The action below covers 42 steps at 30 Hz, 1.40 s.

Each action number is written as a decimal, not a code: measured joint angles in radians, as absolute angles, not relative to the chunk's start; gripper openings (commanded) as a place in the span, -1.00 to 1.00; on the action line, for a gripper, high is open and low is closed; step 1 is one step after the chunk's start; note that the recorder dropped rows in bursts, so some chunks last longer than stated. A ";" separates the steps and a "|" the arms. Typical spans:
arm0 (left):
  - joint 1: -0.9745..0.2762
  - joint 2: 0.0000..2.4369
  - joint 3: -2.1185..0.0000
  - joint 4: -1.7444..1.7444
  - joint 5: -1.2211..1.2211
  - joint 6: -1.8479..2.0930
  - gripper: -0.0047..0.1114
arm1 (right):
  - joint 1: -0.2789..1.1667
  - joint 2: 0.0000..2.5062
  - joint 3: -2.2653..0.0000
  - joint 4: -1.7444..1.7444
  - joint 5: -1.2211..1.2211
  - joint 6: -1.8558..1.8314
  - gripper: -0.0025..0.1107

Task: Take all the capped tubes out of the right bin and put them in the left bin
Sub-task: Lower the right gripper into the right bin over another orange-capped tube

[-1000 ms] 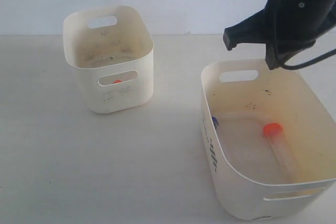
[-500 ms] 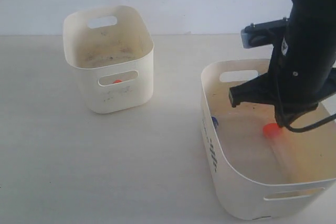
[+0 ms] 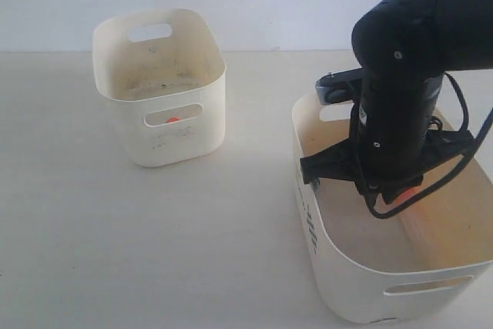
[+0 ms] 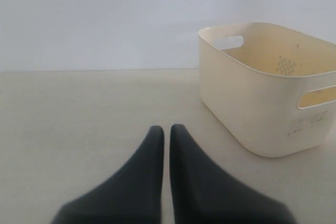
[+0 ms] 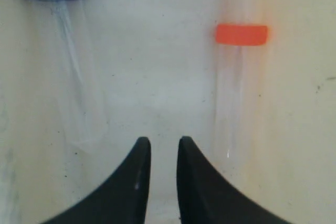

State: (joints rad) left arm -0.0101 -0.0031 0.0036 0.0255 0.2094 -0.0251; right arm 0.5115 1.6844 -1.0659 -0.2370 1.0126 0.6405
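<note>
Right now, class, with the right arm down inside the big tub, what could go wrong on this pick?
1. The right gripper is nearly closed and aimed at the bare floor between the blue-capped tube and the orange-capped tube; it may grasp nothing.
2. Both tubes lie flat and are clear, so the fingers could roll one aside.
3. The arm could bump the right bin.

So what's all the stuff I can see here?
Blue-capped tube: one, clear, lying on the right bin's floor.
Orange-capped tube: one, clear, lying beside it, apart.
Orange cap: one, seen through the left bin's slot.
Right bin: one, cream, larger.
Left bin: one, cream, smaller.
Table: one, pale.
Right gripper: black, nearly shut, empty, inside the right bin between the tubes.
Left gripper: black, shut, empty, over the table.
</note>
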 measured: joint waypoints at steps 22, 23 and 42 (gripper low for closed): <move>-0.010 -0.003 0.004 0.025 0.209 -0.025 -0.84 | 0.511 1.607 -1.063 -0.347 0.981 0.661 -0.62; -0.010 -0.003 0.004 0.025 0.209 -0.025 -0.84 | 0.511 1.611 -1.063 -0.360 0.992 0.668 -0.62; -0.010 -0.003 0.004 0.025 0.209 -0.025 -0.84 | 0.511 1.760 -1.063 -0.387 1.021 0.711 0.50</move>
State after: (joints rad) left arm -0.0101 -0.0031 0.0036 0.0255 0.2094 -0.0251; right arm 0.5115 1.7604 -1.0626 -0.3866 1.0215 0.7111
